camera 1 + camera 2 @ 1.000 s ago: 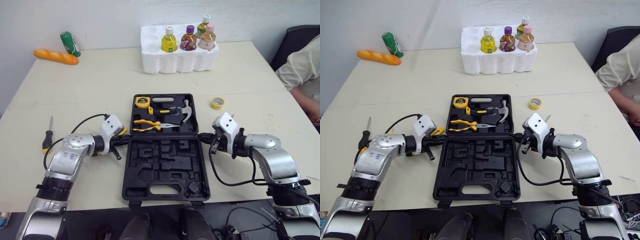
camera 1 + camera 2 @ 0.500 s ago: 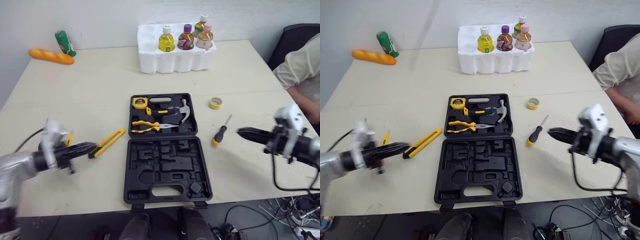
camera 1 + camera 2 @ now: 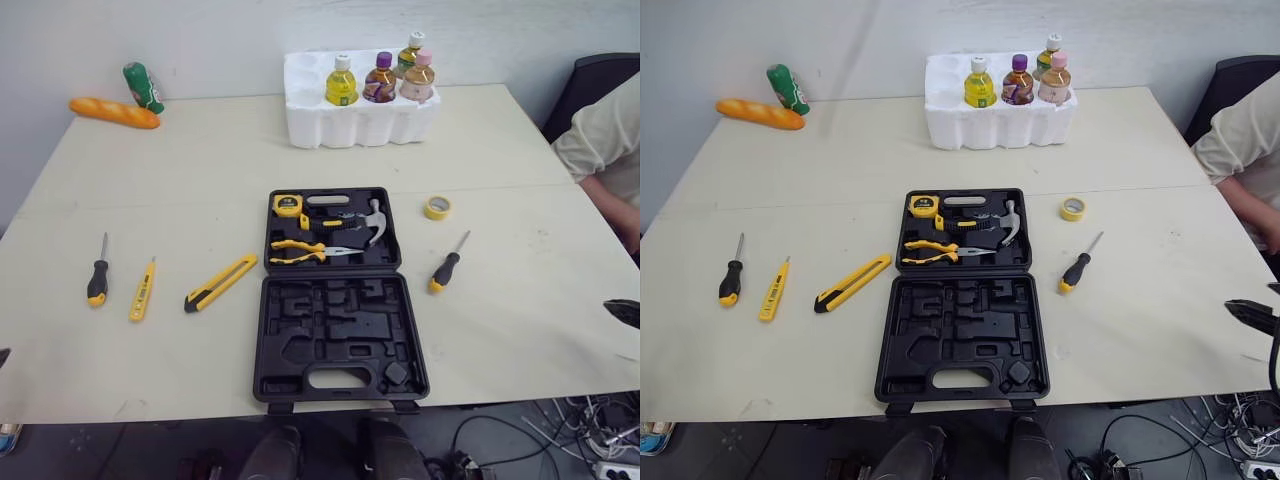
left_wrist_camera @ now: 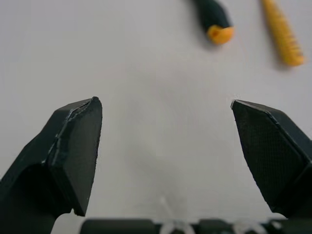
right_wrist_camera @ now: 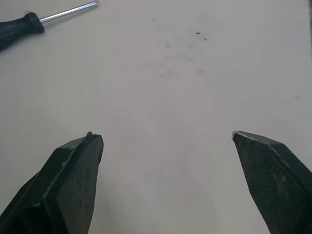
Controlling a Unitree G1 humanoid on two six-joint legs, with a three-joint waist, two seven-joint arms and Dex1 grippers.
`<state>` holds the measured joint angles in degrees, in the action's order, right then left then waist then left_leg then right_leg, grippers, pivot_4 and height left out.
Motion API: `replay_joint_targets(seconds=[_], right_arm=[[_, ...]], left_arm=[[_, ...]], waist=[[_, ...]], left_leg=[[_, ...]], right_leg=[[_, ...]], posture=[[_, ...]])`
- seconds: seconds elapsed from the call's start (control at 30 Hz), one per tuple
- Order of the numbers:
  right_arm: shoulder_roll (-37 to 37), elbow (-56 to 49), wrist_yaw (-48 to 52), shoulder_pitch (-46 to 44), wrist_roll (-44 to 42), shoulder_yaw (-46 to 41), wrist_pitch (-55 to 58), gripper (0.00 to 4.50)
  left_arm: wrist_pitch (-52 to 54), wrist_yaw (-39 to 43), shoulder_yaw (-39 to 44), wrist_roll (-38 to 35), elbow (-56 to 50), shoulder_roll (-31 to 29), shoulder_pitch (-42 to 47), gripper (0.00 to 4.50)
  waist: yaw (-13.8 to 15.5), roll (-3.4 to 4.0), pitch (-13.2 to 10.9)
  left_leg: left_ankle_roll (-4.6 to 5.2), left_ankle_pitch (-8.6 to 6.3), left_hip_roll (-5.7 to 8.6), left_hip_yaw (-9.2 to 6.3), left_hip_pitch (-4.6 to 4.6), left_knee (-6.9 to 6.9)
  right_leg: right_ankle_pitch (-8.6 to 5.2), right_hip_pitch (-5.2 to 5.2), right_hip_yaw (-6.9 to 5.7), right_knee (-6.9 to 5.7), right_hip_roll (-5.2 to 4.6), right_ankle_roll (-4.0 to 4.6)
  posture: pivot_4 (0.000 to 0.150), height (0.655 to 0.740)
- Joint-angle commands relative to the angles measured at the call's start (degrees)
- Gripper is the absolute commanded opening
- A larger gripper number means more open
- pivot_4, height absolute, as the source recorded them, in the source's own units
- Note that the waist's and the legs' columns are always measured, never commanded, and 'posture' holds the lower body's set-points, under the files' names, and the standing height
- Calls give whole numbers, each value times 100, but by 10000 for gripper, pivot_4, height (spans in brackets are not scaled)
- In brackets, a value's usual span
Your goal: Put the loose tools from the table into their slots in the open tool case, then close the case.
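— What's the surface like?

— I've got a pale, matte counter [image 3: 1140, 150] with a few small dark specks, its far edge against a white wall [image 3: 840, 40]. A foam tray [image 3: 1000, 125] holding four bottles [image 3: 979, 85] sits at the far side. Bread [image 3: 759, 113] and a green bottle [image 3: 787, 88] are in the far left corner.

— And your end effectors?

— My left end effector [image 4: 165, 105] is spread wide, holding nothing, over bare counter by the left edge. The butt of the left screwdriver [image 4: 213, 18] and the tester [image 4: 282, 31] lie just ahead of its fingers. My right end effector [image 5: 165, 135] is also wide and holding nothing, at the right edge. The right screwdriver [image 3: 1077, 265] lies ahead of it, between it and the case [image 3: 960, 330].

— Where's the case?

— Open flat mid-counter, well apart from both end effectors, its handle side close to the near edge. The tape measure [image 3: 924, 206], hammer [image 3: 1005, 222] and pliers [image 3: 935, 249] sit in the far half. The knife [image 3: 852, 283] lies between my left end effector and the case, just beside the case. A tape roll [image 3: 1072, 208] lies past the right screwdriver.

— Room to move?

— Bare counter between case and tray, and along the near edge either side of the case. Beyond the right edge, a person's sleeve [image 3: 1240, 135] and a chair [image 3: 1240, 80] are near my right end effector. Cables [image 3: 1240, 440] lie on the floor below it.
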<state>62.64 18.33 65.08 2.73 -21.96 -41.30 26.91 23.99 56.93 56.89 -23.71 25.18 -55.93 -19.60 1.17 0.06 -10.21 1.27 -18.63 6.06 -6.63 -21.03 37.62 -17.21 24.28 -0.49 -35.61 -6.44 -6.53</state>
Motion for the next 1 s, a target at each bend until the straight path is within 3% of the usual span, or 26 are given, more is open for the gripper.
replay_joint_targets(seconds=[0.03, 0.2, 0.3, 0.43, 0.67, 0.83, 1.0], right_arm=[[-5, -78, 72, -202, -136, 64, -285, 45000], [-142, -564, 57, -541, -391, 376, -104, 45000], [-230, -1290, 69, -677, -652, 658, 149, 45000], [-437, -2758, -42, -1171, -1688, 1118, 1057, 45000], [-965, -4031, -105, -3102, -2930, 2617, 1801, 45000], [-1615, -4060, -46, -4208, -3051, 3493, 1801, 45000], [-2205, -4026, -12, -4640, -2815, 4091, 1606, 45000]], left_arm=[[-52, -186, 3, -131, -556, 167, 31, 44646], [727, -470, -239, -547, -1841, 430, 177, 44646], [1371, -1235, -501, -556, -2432, 625, 457, 44646], [2390, -2357, -743, -535, -3075, 837, 966, 44646], [3332, -3074, -1484, -301, -2245, 518, 2173, 44646], [3182, -3195, -2189, -54, -1383, 404, 3100, 44646], [2689, -3129, -2853, 264, -422, 430, 3837, 44646]], waist=[[0, 0, 0], [3, -1, 0], [6, 5, 2], [-21, 1, 0], [-28, -8, 0], [9, -26, 4], [15, -41, 11]], left_leg=[[0, 0, 0, 3, -1, 0], [-4, 3, -5, 4, -1, 2], [-7, 4, -4, 4, -1, 1], [-13, 7, -5, 9, -2, 2], [-22, 9, -11, 4, -5, 8], [-21, 8, -7, 6, -14, 13], [-22, 9, -6, 0, -18, 25]], right_leg=[[1, 1, 3, 0, 0, -1], [4, 1, 4, -4, 1, -3], [4, 3, 5, -5, 1, -4], [5, 10, 12, -19, 8, -4], [6, 19, 10, -25, 18, -3], [6, 23, 11, -23, 17, -3], [6, 24, 5, -28, 17, -3]], posture=[[1500, 7374], [1500, 7374], [1500, 7374], [1500, 7374], [1500, 7374], [1500, 7374], [1500, 7374]])
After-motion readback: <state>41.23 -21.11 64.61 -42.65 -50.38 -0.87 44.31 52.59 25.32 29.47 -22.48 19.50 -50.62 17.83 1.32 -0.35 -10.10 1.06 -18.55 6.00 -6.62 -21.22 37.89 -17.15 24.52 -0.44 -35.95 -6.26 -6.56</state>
